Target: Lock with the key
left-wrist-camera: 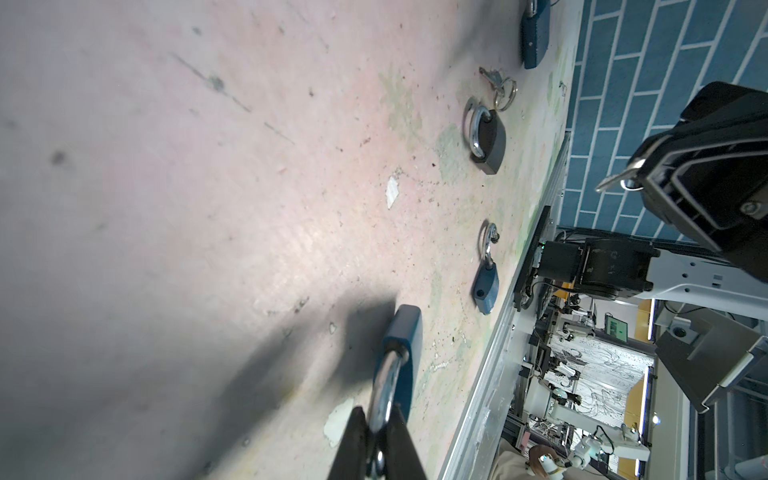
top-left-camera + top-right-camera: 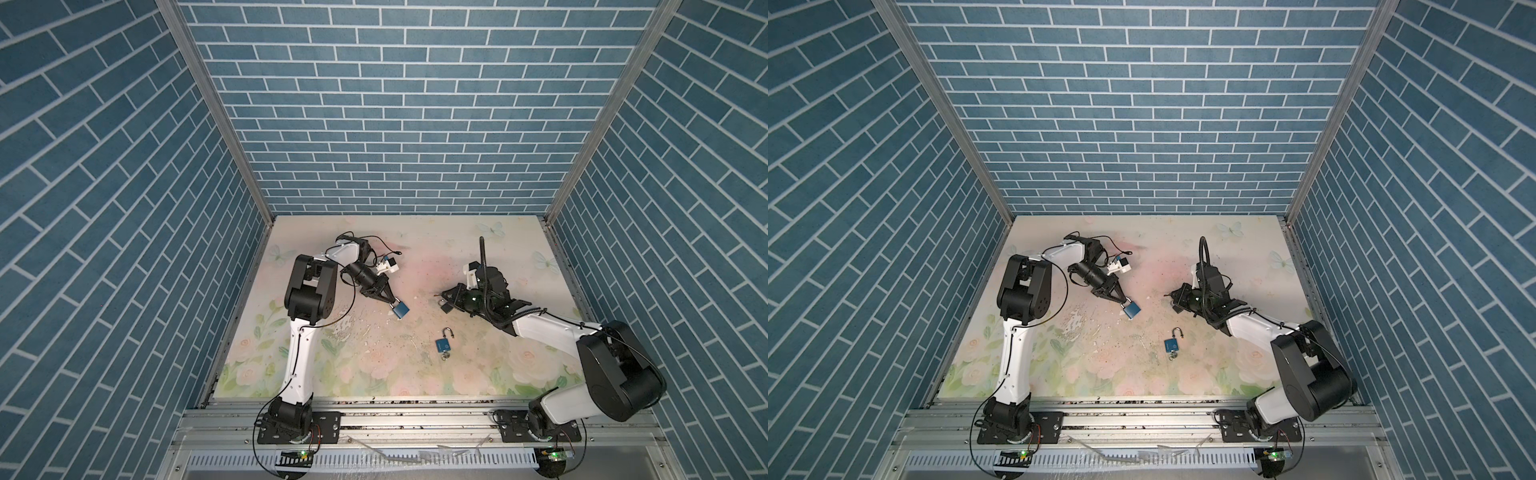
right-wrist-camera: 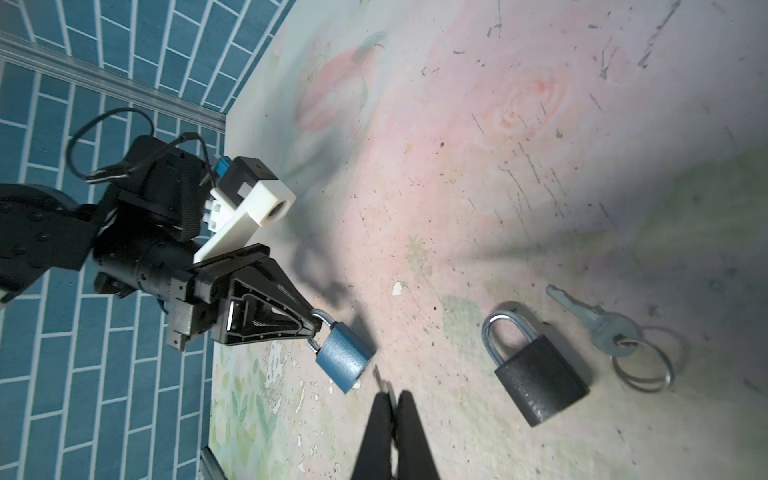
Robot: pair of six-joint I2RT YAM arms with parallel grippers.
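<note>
**Hidden / unclear.** Key [image 1: 615,183]: only the blade tip shows. The bow and the rest are buried in the right end effector [image 3: 392,397], whose fingers are pressed together on it. The tip is blurred in the right wrist view. Blue padlock [image 2: 401,309]: keyway not discernible in any view, and the left wrist view shows the body edge-on. Shackle seated or not: cannot tell.

**Pos.** The padlock is left of centre on the surface [image 2: 415,249]. It is carried by the left end effector [image 2: 392,300], fingers clamped on the shackle crown, w/ the body beyond the fingertips. Whether its lower corner touches the surface: cannot tell. The key tip is near the padlock base but apart from it; both top views show a gap.

**Axis.** The padlock's long axis (shackle to base) runs in line w/ the left fingers, slanting front-right in both top views, base toward the right end effector. The key blade points back at the padlock.

**Surroundings.**
- Black padlock [image 3: 540,374]: shackle shut, lies flat under the right end effector, largely hidden in the top views.
- Spare key [image 3: 598,324]: on a double ring, just beside the black padlock, not touching.
- Small blue padlock [image 2: 442,345]: shackle open, lies front-centre.
- Further blue body [image 1: 536,33]: cut off by the frame edge.
</note>
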